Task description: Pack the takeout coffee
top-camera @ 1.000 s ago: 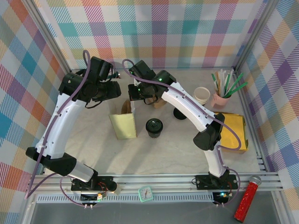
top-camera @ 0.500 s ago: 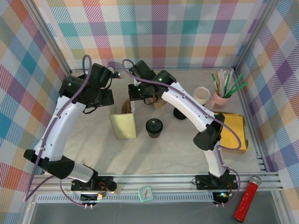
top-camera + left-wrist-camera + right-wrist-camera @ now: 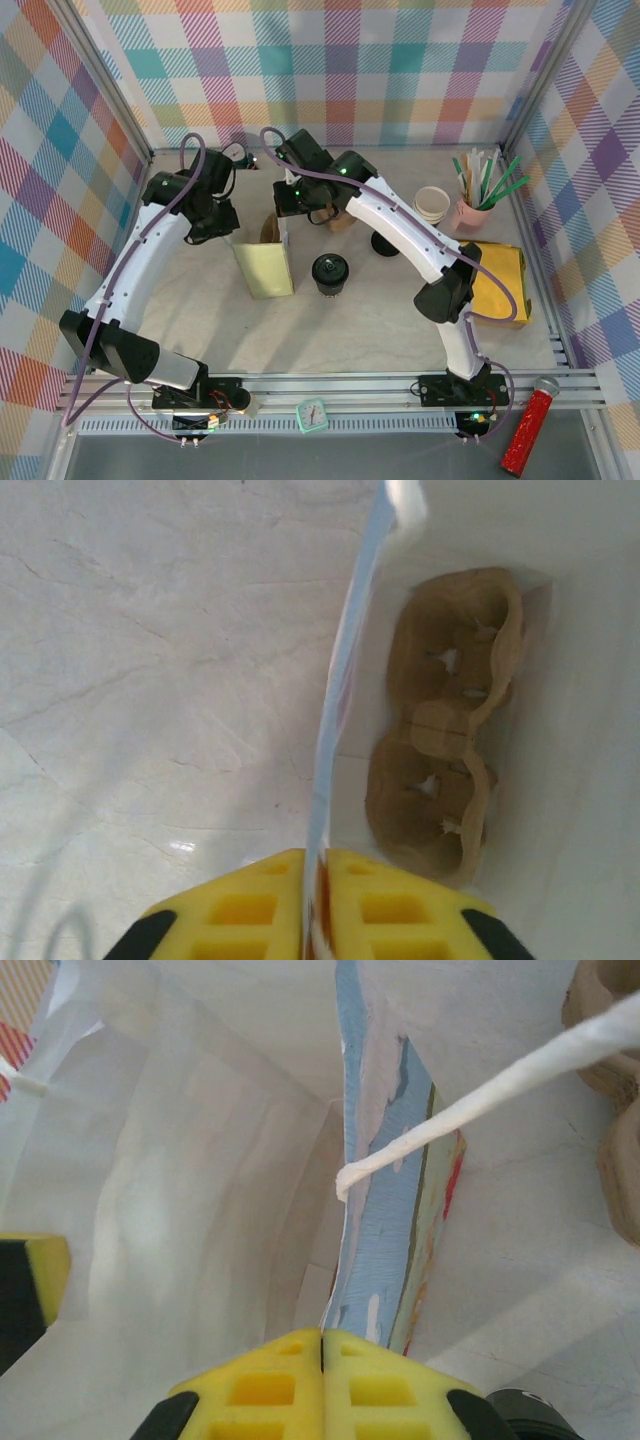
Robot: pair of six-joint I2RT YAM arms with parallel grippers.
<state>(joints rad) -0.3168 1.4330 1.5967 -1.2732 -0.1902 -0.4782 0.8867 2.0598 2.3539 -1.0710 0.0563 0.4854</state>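
**Coffee upright on bench, outside the bag; left end effector closing and right pinched on bag walls**

Coffee (image 3: 331, 272): standing on the bench (image 3: 330, 340) with its black lid up and its long axis vertical. The top camera looks almost straight down onto the lid. It sits just right of the paper bag (image 3: 265, 262), close to it. I can't tell if they touch. It is not in the bag.

Bag: standing with its mouth up, tan face toward the near edge, white inside. My left wrist camera looks down past the wall to the bag floor. A brown cardboard cup carrier (image 3: 440, 770) lies flat there, two pockets end to end, with its long axis along the wall I'm closing on.

Left end effector (image 3: 315, 865): yellow pads closing on the bag's left wall at the rim, with the paper sandwiched between them.

Right end effector (image 3: 322, 1345): pads pressed together on the opposite wall, which is white inside and printed blue and red outside. A white string handle (image 3: 480, 1090) crosses the view just beside that wall.

A second brown cardboard piece (image 3: 342, 221) sits on the bench behind the coffee, partly under my right arm.

Other containers: a stack of lidless paper cups (image 3: 432, 203) sits far right. Just beside it is a pink cup (image 3: 470, 215) holding green and white sticks (image 3: 490, 175). Both are well apart from the coffee.
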